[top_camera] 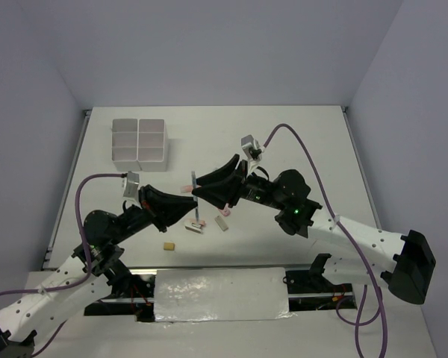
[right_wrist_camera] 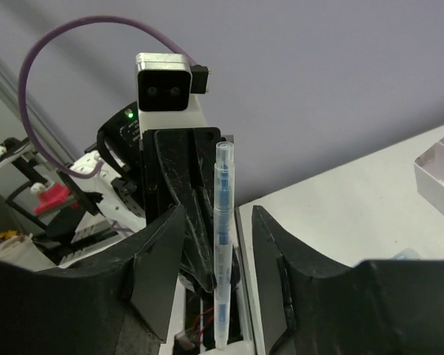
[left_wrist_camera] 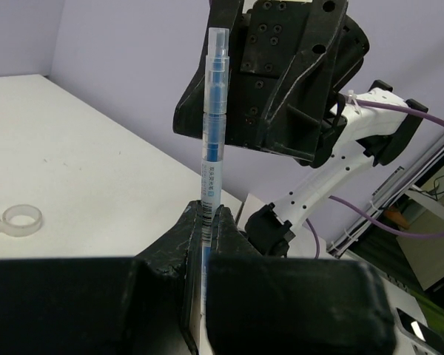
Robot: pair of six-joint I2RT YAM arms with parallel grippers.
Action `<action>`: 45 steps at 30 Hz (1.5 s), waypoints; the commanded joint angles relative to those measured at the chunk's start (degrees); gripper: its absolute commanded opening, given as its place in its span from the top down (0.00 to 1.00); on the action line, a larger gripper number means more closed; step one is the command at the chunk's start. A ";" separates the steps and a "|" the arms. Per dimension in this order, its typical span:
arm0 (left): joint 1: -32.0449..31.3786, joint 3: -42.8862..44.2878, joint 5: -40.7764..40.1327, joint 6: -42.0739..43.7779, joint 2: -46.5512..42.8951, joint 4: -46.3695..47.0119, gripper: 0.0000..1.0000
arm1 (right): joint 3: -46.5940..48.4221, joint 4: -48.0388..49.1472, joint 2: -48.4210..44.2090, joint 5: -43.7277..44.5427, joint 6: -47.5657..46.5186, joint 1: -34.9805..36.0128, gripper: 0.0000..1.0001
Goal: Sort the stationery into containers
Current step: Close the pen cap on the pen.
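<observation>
My left gripper is shut on a thin clear pen with blue inside and holds it upright above the table. My right gripper is open, with one jaw on each side of the same pen, not touching it. In the top view the left gripper and right gripper meet tip to tip over the table's middle, with the pen between them. The white six-compartment box stands at the far left.
A tan block, a stapler-like piece, a small eraser and pink pieces lie under and around the grippers. A clear tape ring lies on the table. The box's edge shows in the right wrist view.
</observation>
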 commanded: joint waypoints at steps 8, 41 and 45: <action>-0.10 1.98 1.40 2.08 0.37 4.26 1.00 | 1.08 0.50 -0.58 -1.64 -0.77 0.65 0.53; -0.10 3.13 3.42 1.55 4.42 5.32 0.99 | 3.37 -0.91 0.12 0.91 -3.32 2.67 0.95; -0.10 3.21 3.95 2.25 4.16 4.88 1.00 | 2.58 -0.55 -0.32 1.16 -3.85 2.67 0.43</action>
